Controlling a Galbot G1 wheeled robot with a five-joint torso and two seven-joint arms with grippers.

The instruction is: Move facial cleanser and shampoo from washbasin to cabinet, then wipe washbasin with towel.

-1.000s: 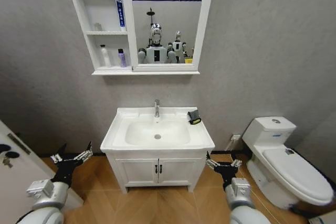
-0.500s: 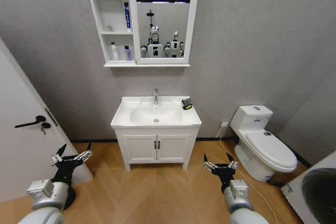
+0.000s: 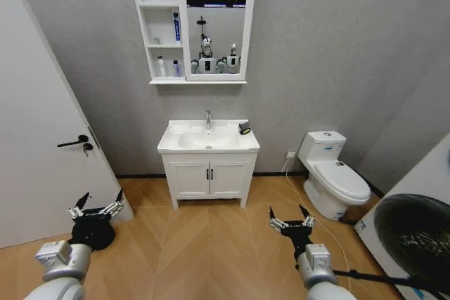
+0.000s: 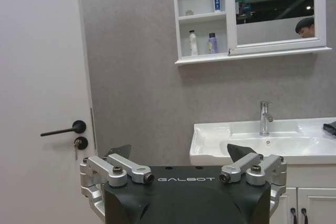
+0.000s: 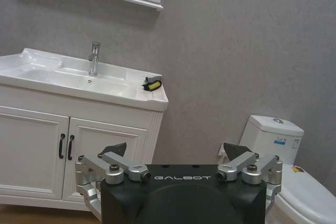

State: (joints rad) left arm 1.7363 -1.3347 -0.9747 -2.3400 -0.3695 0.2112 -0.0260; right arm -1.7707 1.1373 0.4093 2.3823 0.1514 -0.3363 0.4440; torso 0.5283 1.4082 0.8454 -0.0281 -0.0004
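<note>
The white facial cleanser [image 3: 161, 67] and the purple shampoo [image 3: 176, 68] stand side by side on the lowest shelf of the wall cabinet [image 3: 160, 26]; the left wrist view shows the facial cleanser [image 4: 193, 43] and the shampoo [image 4: 212, 43] too. Below is the white washbasin [image 3: 184, 147], with the black towel [image 3: 244, 129] on its back right corner, and the right wrist view has the towel [image 5: 153, 83] there as well. My left gripper [image 3: 96, 209] and right gripper [image 3: 290, 219] are held out level, higher than the washbasin top, far from the washbasin, both open and holding nothing.
A white door [image 3: 42, 138] with a black handle stands to the left. The toilet [image 3: 330, 173] is right of the basin and a washing machine [image 3: 415, 237] is at the near right. A white two-door cupboard [image 3: 209, 177] sits under the basin. Wooden floor lies between me and it.
The whole view has pulled back from the washbasin, so the camera has moved away; the door and washing machine have come into view. Both grippers stay open and raised.
</note>
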